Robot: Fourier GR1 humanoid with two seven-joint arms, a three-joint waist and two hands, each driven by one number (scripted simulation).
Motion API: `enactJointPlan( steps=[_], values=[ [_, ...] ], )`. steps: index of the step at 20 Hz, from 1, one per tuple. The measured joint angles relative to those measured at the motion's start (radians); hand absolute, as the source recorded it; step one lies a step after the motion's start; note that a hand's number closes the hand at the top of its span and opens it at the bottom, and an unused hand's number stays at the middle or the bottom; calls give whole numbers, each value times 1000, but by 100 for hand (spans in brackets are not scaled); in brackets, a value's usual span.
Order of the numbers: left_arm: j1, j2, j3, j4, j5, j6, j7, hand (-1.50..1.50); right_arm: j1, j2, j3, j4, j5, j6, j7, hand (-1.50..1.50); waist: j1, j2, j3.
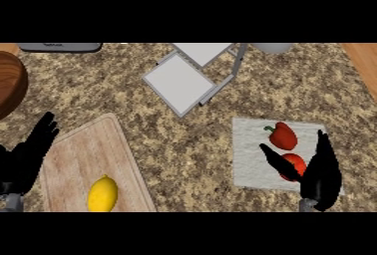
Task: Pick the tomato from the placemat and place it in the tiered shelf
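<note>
Tomato (293,162): round, red, lying on the near part of the placemat (250,149), at the right of the counter. The right hand's thumb is crossing its left side and the palm is covering its right edge, so only the middle is showing.

Placemat: pale grey, rectangular, lying flat on the speckled counter (184,149), right of centre.

Red pepper (283,136): with a green stem, lying on the same placemat just beyond the tomato, seemingly touching it.

Right hand (321,174): black, coming in from the near edge, fingers pointing far and held straight, thumb spread to the left; the tomato is sitting in the gap between thumb and fingers. The fingers are not curling round it.

Left hand (29,154): black, showing at the near left edge, fingers straight and relaxed, holding nothing.

Tiered shelf (193,74): grey frame with pale square trays, standing at the far centre of the counter, well apart from the placemat.

Cutting board (88,149): light wood, lying at the near left, beside the left hand.

Lemon (103,194): yellow, resting on the near end of the cutting board.

Wooden bowl (9,84): dark brown, partly showing at the far left edge.
</note>
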Motion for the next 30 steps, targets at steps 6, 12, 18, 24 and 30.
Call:
enactJointPlan(
  steps=[6, 12, 18, 24, 30],
  values=[
    [0, -7, 0, 9, 1, -6, -8, 0, -30, -7, 69, -53, 78, 365, 228, -150, 9, -1, 3],
    [0, -20, -8, 7, -6, -5, -7, 0, -107, 5, 97, -143, 115, 679, 352, -150, 6, -1, 11],
    [-7, -26, 2, 34, -13, -15, -25, 0, -149, 28, 64, -209, 115, 841, 374, -150, 0, 2, 16],
    [1, -21, 21, 18, -11, -21, -18, 0, -124, 43, 16, -239, 133, 924, 353, -150, -1, 3, 18],
    [-7, -50, 15, 39, -31, -24, -28, 0, -121, 67, -34, -222, 174, 976, 314, -150, -1, 5, 19]
  ],
)
